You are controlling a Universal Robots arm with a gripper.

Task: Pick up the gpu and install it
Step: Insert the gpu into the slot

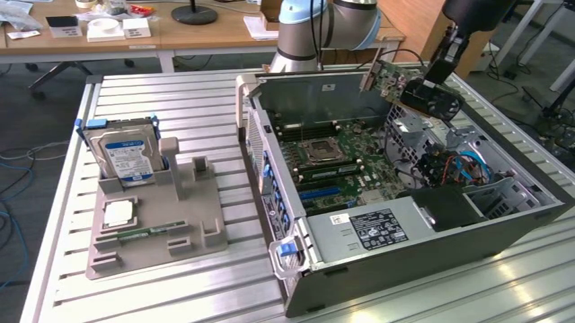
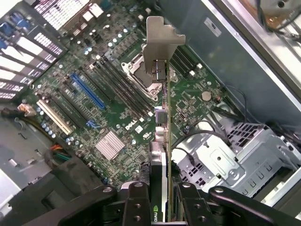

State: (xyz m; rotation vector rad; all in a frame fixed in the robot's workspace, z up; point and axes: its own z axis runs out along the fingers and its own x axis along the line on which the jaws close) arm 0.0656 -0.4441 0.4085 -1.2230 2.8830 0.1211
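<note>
**Card lifted, not yet in its slot**

A slatted metal surface [image 1: 180, 101] carries everything. An open computer case [image 1: 422, 249] lies on its side over the half toward the exterior view's right edge, with the green motherboard [image 1: 346, 145] facing up inside. Toward the edge on the exterior view's left sits a grey tray [image 1: 193, 222], holding a blue-labelled hard drive [image 1: 126, 155] upright and a small memory stick [image 1: 144, 233] lying flat.

The gpu [image 1: 388, 77] is in the air, above the far end of the case, near the arm's base, touching nothing below. The pincer [image 2: 162, 195] is clenched on the card, one finger on each face. In the wrist view the card appears edge-on, silver bracket outermost, hanging over the processor socket [image 2: 143, 77].

I judge that picking up is done and the installing step is in hand. The long blue slot [image 2: 87, 92] lies apart from the card and at an angle to it. Seating would therefore call for turning the card parallel to a slot, then pressing straight down.
</note>
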